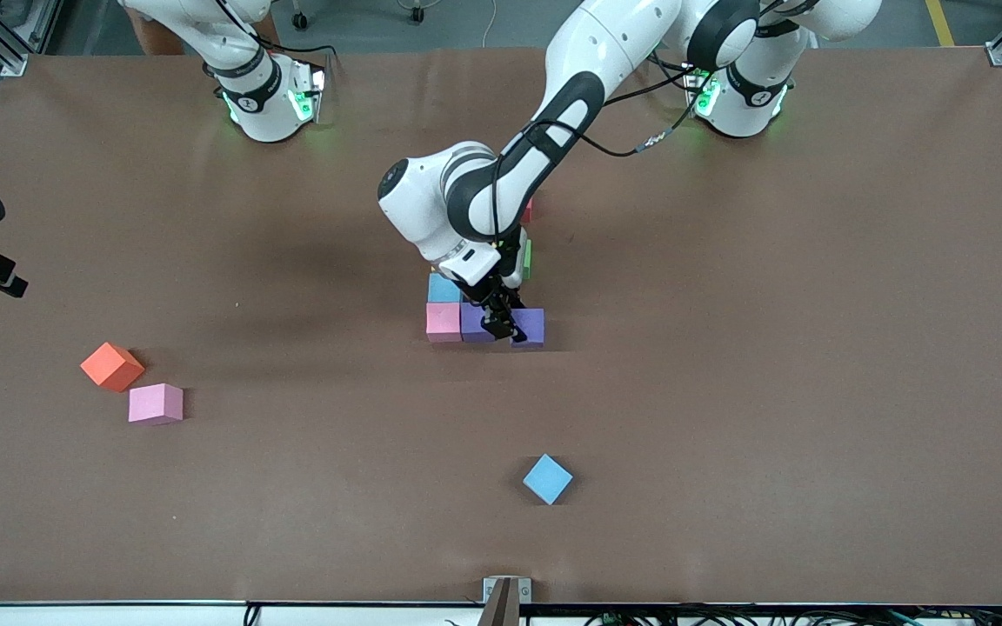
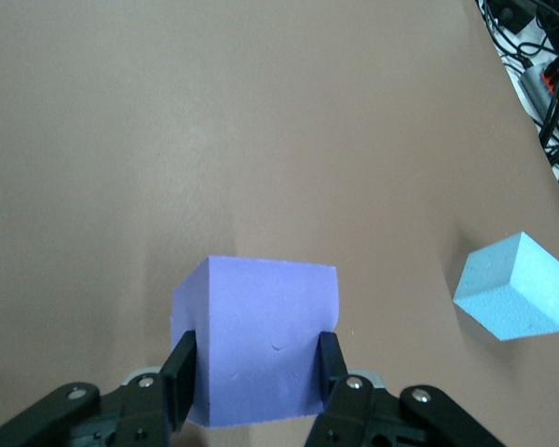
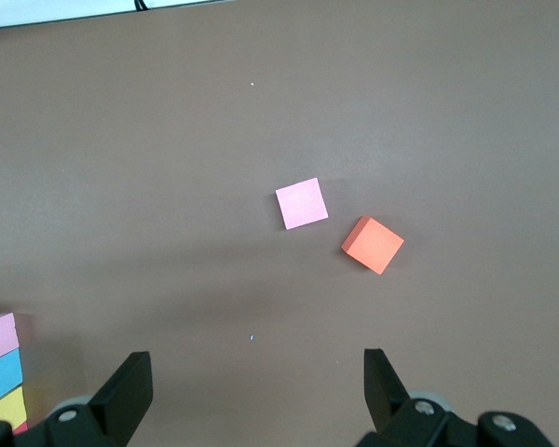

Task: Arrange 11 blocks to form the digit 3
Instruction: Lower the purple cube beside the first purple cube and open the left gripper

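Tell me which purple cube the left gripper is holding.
The purple cube at the row's end toward the left arm, clamped in the left gripper. The other purple cube sits beside the pink cube, untouched.

Two loose cubes point(image 1: 131, 385) lie toward the right arm's end from the cube figure point(image 1: 484, 317); a third point(image 1: 547, 478), apparently alone, lies nearer the front camera.

Two pink blocks show: one in the figure point(image 1: 443, 321), one loose point(image 1: 156, 403). Two light blue: one in the figure point(image 1: 443, 288), one loose point(image 1: 547, 479). Two purple blocks point(image 1: 477, 322) point(image 1: 531, 328) sit in the figure's nearest row. One orange cube point(image 1: 111, 366) lies apart. Slivers of red point(image 1: 529, 209), green point(image 1: 526, 258) and yellow point(image 3: 2, 407) show, too hidden to count.
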Robot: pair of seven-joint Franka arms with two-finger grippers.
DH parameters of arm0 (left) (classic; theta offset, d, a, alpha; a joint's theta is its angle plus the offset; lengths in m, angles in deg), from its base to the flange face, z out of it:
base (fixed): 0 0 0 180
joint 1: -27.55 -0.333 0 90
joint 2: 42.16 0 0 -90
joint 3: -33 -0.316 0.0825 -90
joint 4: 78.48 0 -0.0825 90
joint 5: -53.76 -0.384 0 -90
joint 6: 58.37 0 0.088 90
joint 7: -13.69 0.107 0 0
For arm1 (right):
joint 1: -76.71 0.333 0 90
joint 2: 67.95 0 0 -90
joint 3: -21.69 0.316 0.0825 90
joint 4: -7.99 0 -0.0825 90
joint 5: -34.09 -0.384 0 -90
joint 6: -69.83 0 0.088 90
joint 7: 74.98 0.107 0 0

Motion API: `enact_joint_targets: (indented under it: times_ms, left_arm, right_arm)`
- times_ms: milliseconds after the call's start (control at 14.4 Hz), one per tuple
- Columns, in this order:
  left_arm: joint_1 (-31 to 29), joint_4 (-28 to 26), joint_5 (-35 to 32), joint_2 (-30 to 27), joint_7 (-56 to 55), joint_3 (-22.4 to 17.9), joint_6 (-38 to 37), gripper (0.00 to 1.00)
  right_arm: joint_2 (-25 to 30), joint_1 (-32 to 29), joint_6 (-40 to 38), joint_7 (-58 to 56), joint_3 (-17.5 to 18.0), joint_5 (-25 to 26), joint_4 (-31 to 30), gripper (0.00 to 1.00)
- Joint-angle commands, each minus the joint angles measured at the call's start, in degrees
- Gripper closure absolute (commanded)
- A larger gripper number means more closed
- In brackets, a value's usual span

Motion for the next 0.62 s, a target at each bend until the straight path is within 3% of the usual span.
enact_joint_targets:
  times_ms: [0,555]
  left_arm:
    - [0.88,-0.72,-1.44,0.73,-4.14,-0.2,1.36,0.99]
    - [1.59,-1.69,-1.44,1.87,-8.01,-0.2,3.82,0.99]
  right_arm:
    - [0.13,-1.07,-0.25,-0.44,0.76,-0.16,0.0,0.0]
    - [-0.22,-1.07,-0.17,-0.44,0.76,-0.16,0.08,0.0]
